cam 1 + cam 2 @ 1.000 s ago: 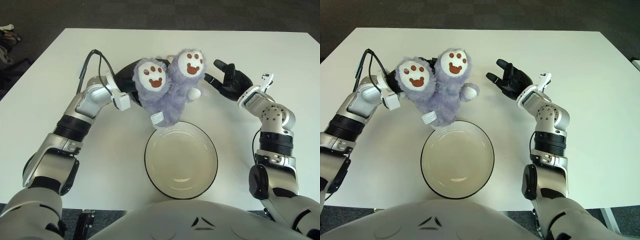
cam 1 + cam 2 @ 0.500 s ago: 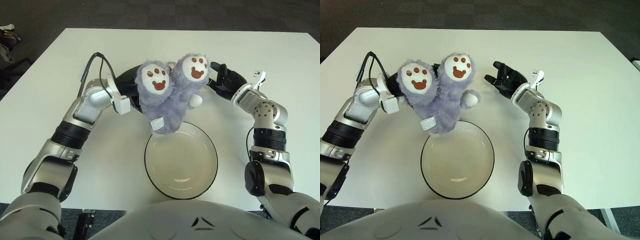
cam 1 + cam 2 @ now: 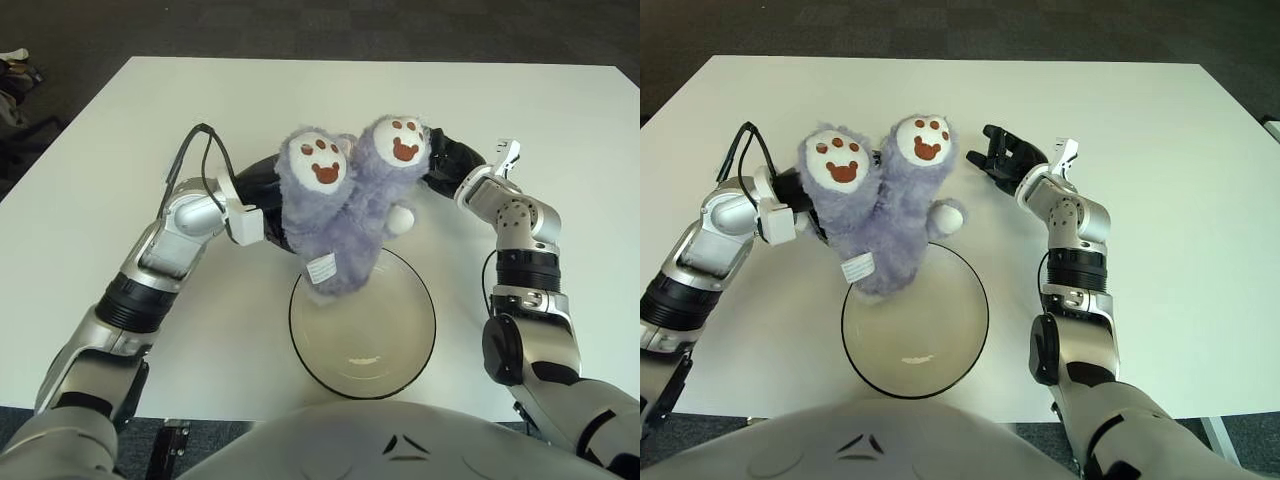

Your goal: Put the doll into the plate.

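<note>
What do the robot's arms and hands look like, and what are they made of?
Both arms are shiny silver metal segments joined by black ribbed rings and round black joints. The left hand and right hand are black, each with a white wrist piece. A thin black cable loops up from the left forearm.

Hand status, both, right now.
Left hand: shut on the doll, holding it above the plate.
Right hand: open, beside the doll's right, holding nothing.
</note>
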